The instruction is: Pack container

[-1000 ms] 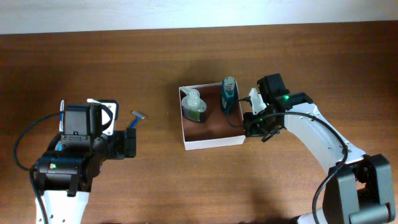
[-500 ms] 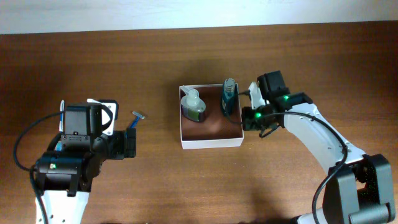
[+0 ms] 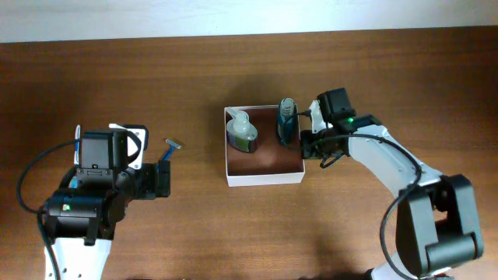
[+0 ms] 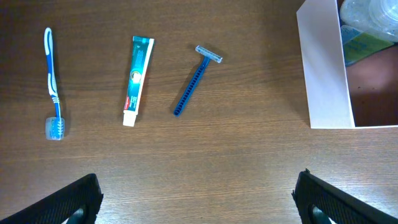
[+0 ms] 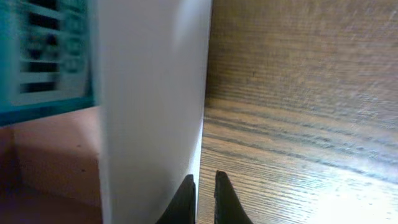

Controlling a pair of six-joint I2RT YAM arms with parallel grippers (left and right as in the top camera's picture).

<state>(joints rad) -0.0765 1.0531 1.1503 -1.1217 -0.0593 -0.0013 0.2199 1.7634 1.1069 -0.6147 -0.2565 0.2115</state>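
Overhead view: the container sits just right of the frame's centre, open side up. A clear bottle of green liquid stands in its upper-left corner and a teal bottle stands against its right wall. The right pincer is at that right wall. In the right wrist view its dark tips are drawn narrow, both outside the thin white wall, pushing against it. Well to the left, the left pincer hangs with its jaws wide and nothing between them. A blue razor, a toothpaste tube and a toothbrush lie apart on the brown wood-grain counter. A pale strip runs along the top edge.
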